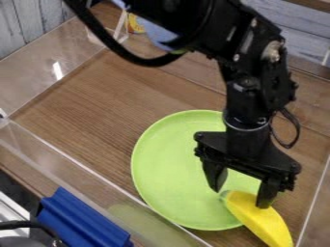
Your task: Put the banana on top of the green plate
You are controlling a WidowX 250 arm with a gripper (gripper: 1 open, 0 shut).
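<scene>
Banana [261, 221] resting partly on green plate [175, 174].
Gripper [240, 191] hovering open above it; banana overhanging the plate's near-right rim.

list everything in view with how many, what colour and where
plate: one, lime green, on the wooden surface
banana: one, yellow with a greenish tip, one end over the plate's edge, the rest reaching past it toward the near right
wooden surface: one, brown, under the plate
clear walls: at least three, see-through, along the near left, far left and right sides
ribbed object: one, blue, bottom left, outside the clear walls
round object: one, pale blue, at the back, part of the arm
panelling: grey, top left
arm: one, black, from the top down over the plate
fingers: two, black, open, at the plate's right part by the banana
</scene>
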